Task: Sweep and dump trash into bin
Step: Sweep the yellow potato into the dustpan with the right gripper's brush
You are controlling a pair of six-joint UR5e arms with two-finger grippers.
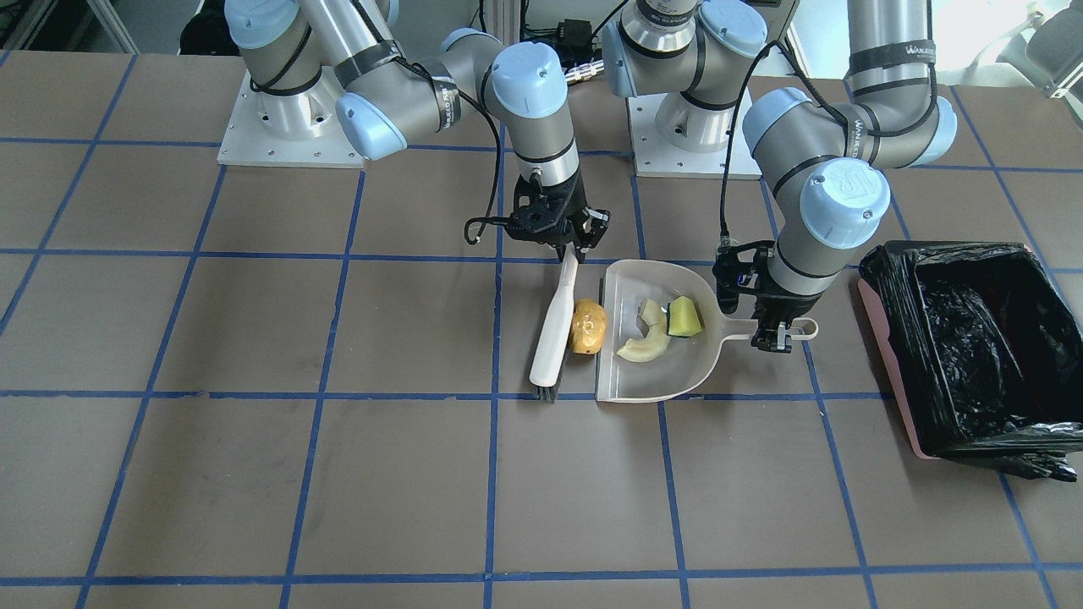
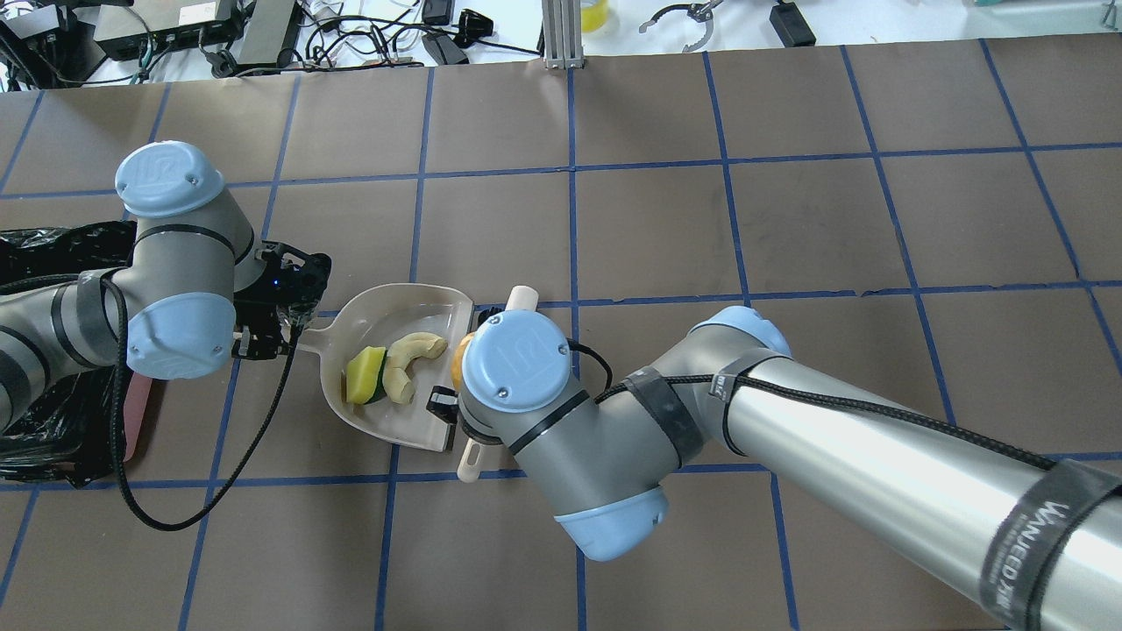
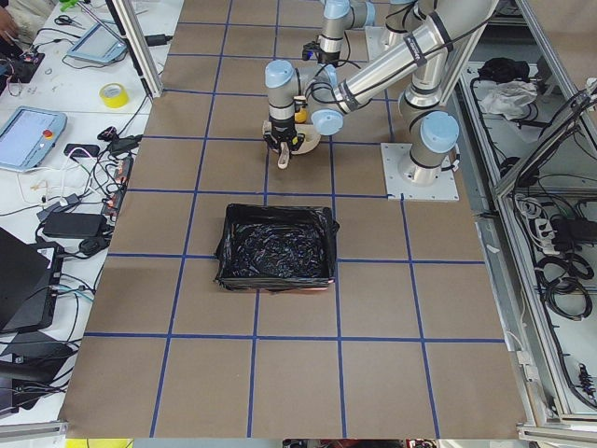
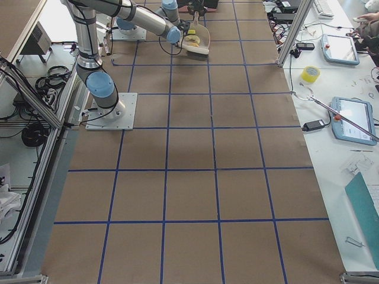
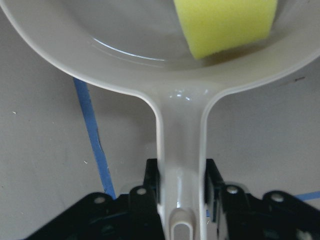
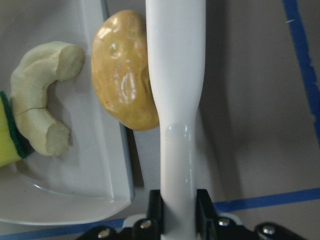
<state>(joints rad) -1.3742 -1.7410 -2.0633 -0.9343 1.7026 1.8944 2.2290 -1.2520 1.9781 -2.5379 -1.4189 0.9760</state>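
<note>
The right gripper [image 1: 565,244] is clamped on the handle of a white brush [image 1: 555,326], whose bristles rest on the table [image 1: 254,474]. The golden-brown lump [image 1: 589,326] is pressed between the brush and the dustpan [image 1: 677,381] lip. The left gripper [image 1: 774,337] is closed on the dustpan handle. The yellow-green sponge [image 1: 685,316] and cream scrap [image 1: 645,334] lie inside the pan. The black-lined bin [image 1: 973,347] stands apart, beyond the left gripper.
</note>
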